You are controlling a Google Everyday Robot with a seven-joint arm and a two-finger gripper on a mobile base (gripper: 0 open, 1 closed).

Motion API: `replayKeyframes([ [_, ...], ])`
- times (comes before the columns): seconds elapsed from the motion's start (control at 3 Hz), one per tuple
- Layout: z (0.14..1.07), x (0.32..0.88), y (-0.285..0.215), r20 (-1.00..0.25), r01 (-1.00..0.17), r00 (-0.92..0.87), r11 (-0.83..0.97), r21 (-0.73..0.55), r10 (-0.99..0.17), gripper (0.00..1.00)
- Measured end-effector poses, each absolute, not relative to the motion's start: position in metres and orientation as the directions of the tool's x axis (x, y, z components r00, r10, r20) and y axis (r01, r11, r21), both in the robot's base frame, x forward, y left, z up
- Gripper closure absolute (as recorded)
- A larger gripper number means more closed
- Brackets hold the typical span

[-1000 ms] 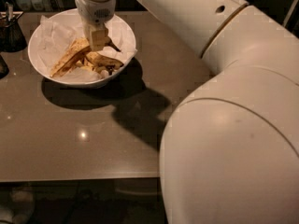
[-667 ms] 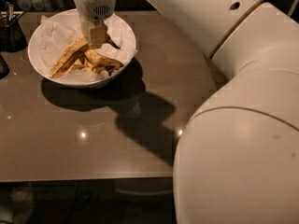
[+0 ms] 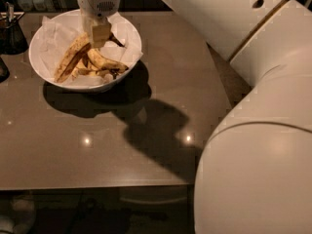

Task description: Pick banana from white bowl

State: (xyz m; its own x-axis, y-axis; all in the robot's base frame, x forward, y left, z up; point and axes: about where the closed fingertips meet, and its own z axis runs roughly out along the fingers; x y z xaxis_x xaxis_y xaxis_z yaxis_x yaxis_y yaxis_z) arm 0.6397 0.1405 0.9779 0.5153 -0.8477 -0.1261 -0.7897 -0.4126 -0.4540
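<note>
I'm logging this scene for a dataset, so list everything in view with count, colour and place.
banana: one, the longest, yellow with brown speckles, left part of the bowl
shorter bananas: at least one (exact count unclear), brown-spotted yellow, right of the long one in the bowl
paper lining: one, white and crinkled, inside the bowl under the fruit
white bowl: one, glossy white, far left part of the table
dark container: one, dark, on the table at the left edge, beside the bowl
table: one, grey-brown, across the middle of the view
arm: one, white, fills the right side and reaches toward the bowl
gripper: one, white housing, low over the bananas in the bowl
</note>
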Motion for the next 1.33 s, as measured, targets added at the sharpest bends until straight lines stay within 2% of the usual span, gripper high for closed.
replayKeyframes([
  [0.67, 0.993, 0.632, 0.136, -0.214, -0.779, 0.522, -0.359, -0.514, -0.825, 1.0],
  [1.33, 1.014, 0.619, 0.143, -0.233, -0.752, 0.568, -0.382, -0.537, -0.789, 1.0],
])
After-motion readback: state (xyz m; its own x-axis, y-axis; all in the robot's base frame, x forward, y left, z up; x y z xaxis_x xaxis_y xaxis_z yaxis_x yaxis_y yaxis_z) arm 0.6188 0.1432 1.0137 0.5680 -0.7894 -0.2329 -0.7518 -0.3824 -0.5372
